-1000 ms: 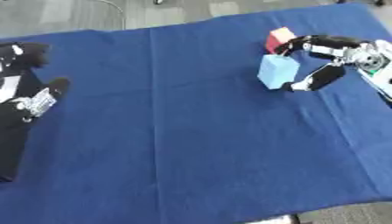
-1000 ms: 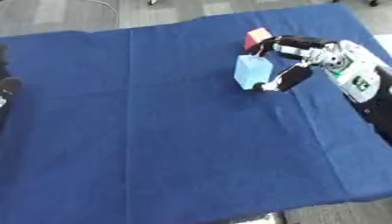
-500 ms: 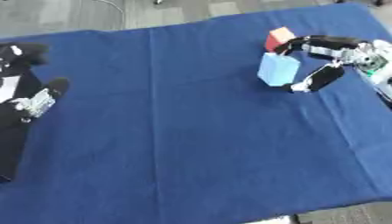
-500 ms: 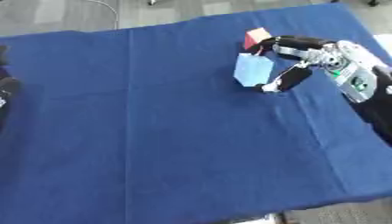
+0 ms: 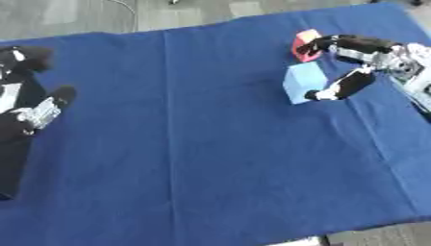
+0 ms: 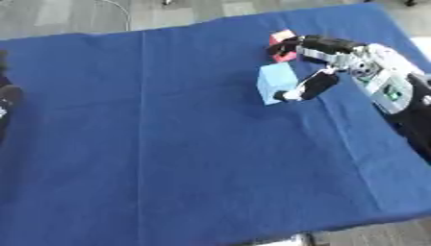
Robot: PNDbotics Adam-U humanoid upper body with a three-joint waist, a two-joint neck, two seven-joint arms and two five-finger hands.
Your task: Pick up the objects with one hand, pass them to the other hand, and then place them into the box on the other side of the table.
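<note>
Light blue block (image 5: 303,82) sits at far right of blue-clothed tabletop (image 5: 210,144), w/ right robot hand (image 6: 324,62) spread wide around it: thumb at near corner, fingers reaching past it to a red block (image 5: 305,44). Left robot hand (image 5: 38,113) rests relaxed at left edge.

From my remote seat this reads as a lab or test room rather than a home. My bench (image 6: 194,158) is covered edge to edge by a plain blue cloth (image 5: 210,144) with fold creases, the sort laid out for trials. Beyond its far edge I see bare grey floor (image 5: 76,12) with a thin cable (image 5: 126,7) trailing across it, and nothing domestic around.
</note>
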